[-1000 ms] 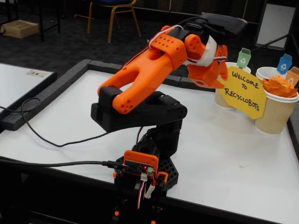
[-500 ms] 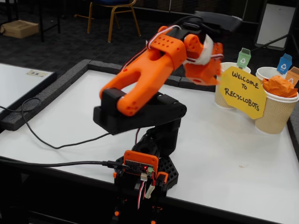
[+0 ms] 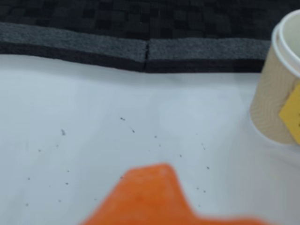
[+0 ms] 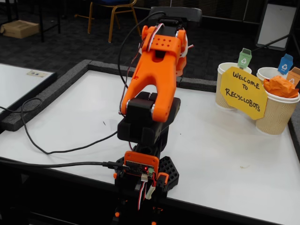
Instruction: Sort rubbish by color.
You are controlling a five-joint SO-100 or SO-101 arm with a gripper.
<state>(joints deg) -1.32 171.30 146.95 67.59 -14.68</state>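
Observation:
An orange crumpled wad of rubbish (image 4: 280, 86) lies in the front right paper cup (image 4: 275, 113), the one with the orange tag. My orange arm (image 4: 154, 75) stands raised over the middle of the table, pointing away from the fixed camera, and it hides its own gripper there. In the wrist view only a blurred orange piece of my gripper (image 3: 158, 180) rises from the bottom edge over bare white table (image 3: 93, 122); nothing shows in it. A tan cup (image 3: 274, 93) stands at that view's right edge.
Two more paper cups, green-tagged (image 4: 227, 85) and blue-tagged (image 4: 268, 72), stand behind the yellow sign (image 4: 243, 92) at the right. Black foam edging (image 4: 51, 91) borders the table. A black cable (image 4: 51, 147) trails across the left front.
The arm has swung left, away from the cups and sign, and now points toward the table's far edge. The orange wad stays in its cup.

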